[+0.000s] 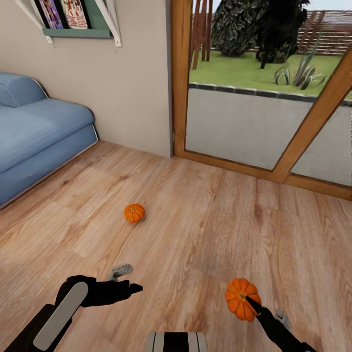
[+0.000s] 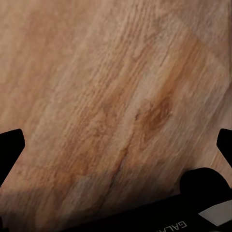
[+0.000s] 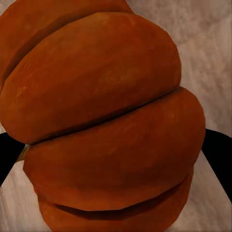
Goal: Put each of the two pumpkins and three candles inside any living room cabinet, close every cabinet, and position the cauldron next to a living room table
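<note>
At far left, a blue sofa (image 1: 39, 137) sits against the wall under a shelf (image 1: 78, 19) of books, and the left claw (image 1: 128, 281) hovers low over the wooden floor (image 1: 205, 220), its fingers spread with nothing between them; the left wrist view shows bare planks framed by 2 dark fingertips (image 2: 10, 145). Further right and well apart from both arms, 1 pumpkin (image 1: 134, 212) rests alone on the floor. At lower right, the right claw (image 1: 252, 303) pinches the other pumpkin (image 1: 240, 298), whose ribbed orange flank crowds the right wrist view (image 3: 106, 121) between the 2 fingers. The risk, as I judge it, is a slip: the skin is rounded and ribbed, so a thin grip could let it roll out during travel, or a swing could knock it loose. How deep the fingers sit is hard to make out, since the pumpkin covers them. Glass doors (image 1: 264, 107) fill the right side.
</note>
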Motion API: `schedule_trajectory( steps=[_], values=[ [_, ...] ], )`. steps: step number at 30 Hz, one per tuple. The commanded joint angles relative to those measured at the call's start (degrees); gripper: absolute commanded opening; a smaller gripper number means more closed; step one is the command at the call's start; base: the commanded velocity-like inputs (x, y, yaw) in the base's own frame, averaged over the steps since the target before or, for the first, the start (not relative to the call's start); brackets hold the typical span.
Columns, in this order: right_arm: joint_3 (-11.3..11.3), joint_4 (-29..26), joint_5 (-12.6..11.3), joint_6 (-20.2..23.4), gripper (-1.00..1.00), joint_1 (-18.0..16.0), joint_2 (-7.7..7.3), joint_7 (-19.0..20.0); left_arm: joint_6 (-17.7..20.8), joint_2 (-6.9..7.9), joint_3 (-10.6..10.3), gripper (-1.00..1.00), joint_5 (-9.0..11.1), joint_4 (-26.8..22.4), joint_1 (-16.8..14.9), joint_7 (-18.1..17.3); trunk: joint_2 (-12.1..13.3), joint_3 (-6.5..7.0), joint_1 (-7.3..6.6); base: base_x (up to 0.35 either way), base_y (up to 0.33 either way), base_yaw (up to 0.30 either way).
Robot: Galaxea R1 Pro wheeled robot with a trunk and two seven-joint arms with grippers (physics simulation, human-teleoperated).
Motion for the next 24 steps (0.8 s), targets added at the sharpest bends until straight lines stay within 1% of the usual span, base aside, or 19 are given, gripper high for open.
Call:
schedule_trajectory(
  steps=[1,24],
  values=[
    [0.3,0.1,-0.6,0.6,-1.00,0.0,-0.01,0.3,0.0,0.05,-0.1,1.00,0.6,-0.1,0.0,0.6,0.0,0.19,-0.03,0.000,0.000,0.000],
    [0.3,0.1,-0.6,0.6,-1.00,0.0,-0.03,0.3,0.0,0.05,0.0,1.00,0.2,0.2,0.0,0.7,0.3,5.28,-0.63,0.000,0.000,0.000]
  ],
)
